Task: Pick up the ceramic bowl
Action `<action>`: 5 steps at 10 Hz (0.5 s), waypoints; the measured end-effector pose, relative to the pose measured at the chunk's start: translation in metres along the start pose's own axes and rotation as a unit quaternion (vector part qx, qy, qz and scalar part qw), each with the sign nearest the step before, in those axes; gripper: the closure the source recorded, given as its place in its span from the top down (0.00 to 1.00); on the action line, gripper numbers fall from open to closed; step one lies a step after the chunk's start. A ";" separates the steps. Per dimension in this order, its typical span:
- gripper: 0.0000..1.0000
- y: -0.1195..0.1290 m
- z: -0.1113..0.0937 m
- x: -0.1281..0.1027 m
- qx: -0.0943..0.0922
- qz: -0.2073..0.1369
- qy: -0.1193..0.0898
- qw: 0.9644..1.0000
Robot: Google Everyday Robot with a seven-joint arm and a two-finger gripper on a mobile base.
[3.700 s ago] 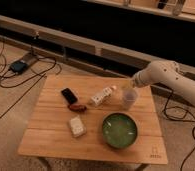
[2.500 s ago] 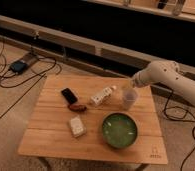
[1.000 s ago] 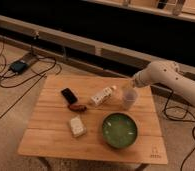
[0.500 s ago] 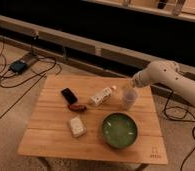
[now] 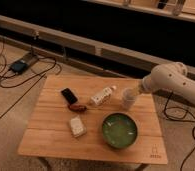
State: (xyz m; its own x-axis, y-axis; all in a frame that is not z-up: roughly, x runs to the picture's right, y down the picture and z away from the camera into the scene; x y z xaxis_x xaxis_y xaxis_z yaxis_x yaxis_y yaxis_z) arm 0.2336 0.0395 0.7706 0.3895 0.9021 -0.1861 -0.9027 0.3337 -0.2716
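Camera view: the gripper (image 5: 135,90) hangs just beside the cup (image 5: 127,98), jaws spread wide, apparently empty. The bowl (image 5: 119,130) sits on the surface (image 5: 51,135) near its front edge. Best to swing clear of the cup and pinch the near rim.

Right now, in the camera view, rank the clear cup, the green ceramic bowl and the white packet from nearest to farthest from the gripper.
The gripper hangs over the right rear of the table.
1. Clear cup, right beside it.
2. Ceramic bowl, at the front right.
3. White packet, at the front left.
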 end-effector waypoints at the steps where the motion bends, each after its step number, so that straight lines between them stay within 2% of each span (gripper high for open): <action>1: 0.64 0.011 -0.004 0.015 -0.002 0.011 0.004 1.000; 3: 0.64 0.035 -0.001 0.048 -0.012 0.035 0.016 0.999; 5: 0.64 0.050 0.013 0.067 -0.026 0.059 0.028 0.998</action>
State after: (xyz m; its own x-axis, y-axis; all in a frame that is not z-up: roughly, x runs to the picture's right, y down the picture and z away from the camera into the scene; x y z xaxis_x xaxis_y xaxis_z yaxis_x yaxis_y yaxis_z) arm 0.2126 0.1199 0.7565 0.2926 0.9172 -0.2706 -0.9325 0.2110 -0.2930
